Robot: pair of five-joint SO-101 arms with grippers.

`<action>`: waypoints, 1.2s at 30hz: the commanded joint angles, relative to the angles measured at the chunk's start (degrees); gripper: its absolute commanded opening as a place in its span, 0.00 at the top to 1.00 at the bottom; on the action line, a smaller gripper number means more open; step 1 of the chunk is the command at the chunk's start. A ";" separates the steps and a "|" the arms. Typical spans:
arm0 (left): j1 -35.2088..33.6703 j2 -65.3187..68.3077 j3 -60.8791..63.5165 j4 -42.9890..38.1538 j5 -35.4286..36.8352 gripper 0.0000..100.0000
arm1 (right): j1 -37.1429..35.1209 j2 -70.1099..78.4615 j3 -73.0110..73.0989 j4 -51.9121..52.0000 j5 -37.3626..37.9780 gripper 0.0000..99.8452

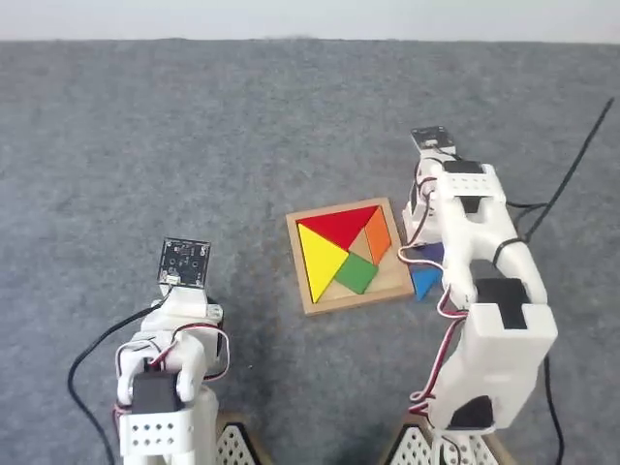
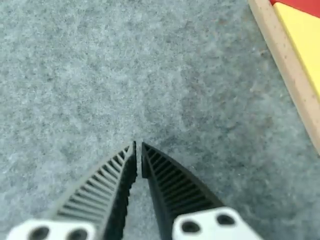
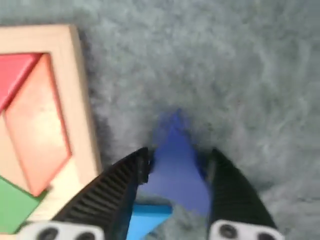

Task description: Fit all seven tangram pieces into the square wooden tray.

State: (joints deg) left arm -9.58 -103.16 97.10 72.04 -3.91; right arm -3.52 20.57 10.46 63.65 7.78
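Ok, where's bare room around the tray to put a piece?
Free: the mat beyond the tray, and the stretch between its left side and the left gripper. Crowded: its right side, where the right gripper brackets the dark blue piece by the light blue piece.

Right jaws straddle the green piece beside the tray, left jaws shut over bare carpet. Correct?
Wrong colour: the right wrist view shows the right jaws straddling the dark blue piece beside the tray; the green piece lies inside it. Left jaws shut over carpet, as stated.
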 commanded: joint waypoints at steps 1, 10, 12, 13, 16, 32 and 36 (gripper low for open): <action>0.26 -0.88 -0.57 0.18 -0.09 0.98 | 0.31 -1.01 -1.05 0.40 -0.35 0.93; 0.26 -0.88 -0.57 0.18 -0.09 0.98 | 4.09 -19.47 4.13 0.22 -0.70 0.94; 0.26 -0.88 -0.57 0.18 -0.09 0.98 | 4.00 -24.84 9.49 -0.48 -0.26 0.94; 0.26 -0.88 -0.57 0.18 -0.09 0.98 | 3.30 -27.21 12.57 -1.01 1.05 0.93; 0.26 -0.88 -0.57 0.18 -0.09 0.98 | -0.22 -31.96 21.27 -2.24 4.66 0.92; 0.26 -0.88 -0.57 0.18 -0.09 0.98 | -3.56 -9.80 13.01 -4.18 1.67 0.71; 0.26 -0.88 -0.57 0.18 -0.09 0.98 | -1.45 -4.62 7.82 -2.07 1.67 0.77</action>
State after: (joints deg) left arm -9.58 -103.16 97.10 72.04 -3.91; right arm -6.59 13.71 23.21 60.57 8.92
